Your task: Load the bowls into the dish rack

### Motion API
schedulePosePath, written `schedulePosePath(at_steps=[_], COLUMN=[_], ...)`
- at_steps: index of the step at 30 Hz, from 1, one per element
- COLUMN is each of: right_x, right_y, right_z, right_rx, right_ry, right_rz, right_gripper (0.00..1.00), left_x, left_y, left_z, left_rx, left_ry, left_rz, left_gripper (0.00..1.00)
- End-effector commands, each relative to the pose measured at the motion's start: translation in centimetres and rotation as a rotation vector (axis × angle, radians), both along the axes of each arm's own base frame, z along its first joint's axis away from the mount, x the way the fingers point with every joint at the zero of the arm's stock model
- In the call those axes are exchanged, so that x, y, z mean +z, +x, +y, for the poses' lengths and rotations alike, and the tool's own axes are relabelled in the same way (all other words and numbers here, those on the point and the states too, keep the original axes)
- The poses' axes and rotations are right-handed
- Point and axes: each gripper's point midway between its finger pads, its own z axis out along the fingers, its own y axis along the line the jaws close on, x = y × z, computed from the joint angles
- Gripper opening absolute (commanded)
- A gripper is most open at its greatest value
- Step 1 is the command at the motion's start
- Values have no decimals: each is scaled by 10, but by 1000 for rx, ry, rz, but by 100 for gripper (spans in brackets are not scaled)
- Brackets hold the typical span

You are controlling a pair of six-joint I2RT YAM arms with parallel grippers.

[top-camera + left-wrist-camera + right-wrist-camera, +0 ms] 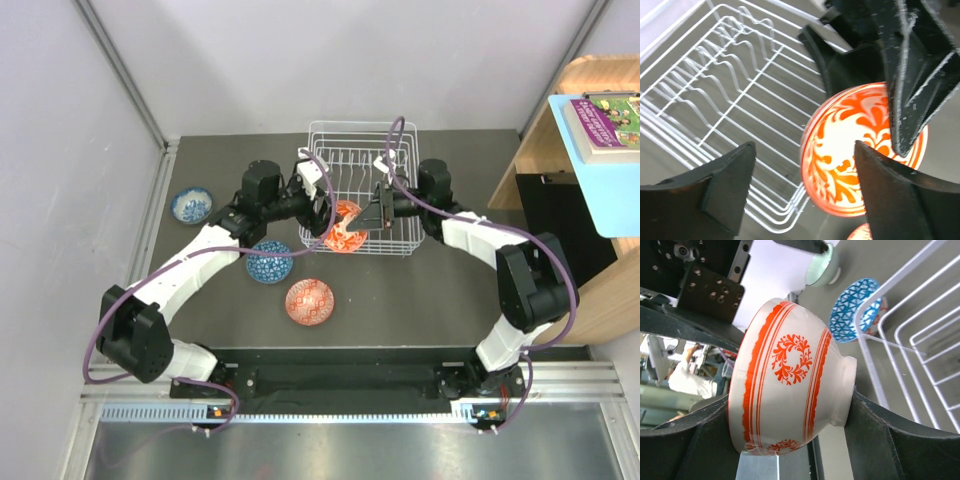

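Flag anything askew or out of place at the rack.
The orange-red patterned ceramic bowl is tipped on its side, clamped in the right gripper at the near-left corner of the white wire dish rack, not seated among the prongs. The left gripper flanks it, jaws open. No spill or damage shows.

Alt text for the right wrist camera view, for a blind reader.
An orange-patterned bowl is clamped sideways in the right end effector. Behind it are a blue-and-white bowl and a pale green bowl; the dish rack fills the right edge.
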Motion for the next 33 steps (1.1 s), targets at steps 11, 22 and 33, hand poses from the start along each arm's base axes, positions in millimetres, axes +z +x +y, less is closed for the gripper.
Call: schedulePosePath(at_steps=[11, 22, 33], right_x=[33, 7, 27], right_y=[57, 108, 156], right_z=[-29, -61, -88], right_rx=[-246, -437, -620], right_ry=[-60, -332, -475], right_rz=[-173, -243, -408], right_gripper=[0, 0, 0], left_x=[50, 14, -33], left_y=[51, 44, 20], left_z=[74, 110, 160], left_rx=[246, 280, 343], left_ry=[-112, -24, 63], left_rz=[-86, -37, 7], left_gripper=[98, 98, 99])
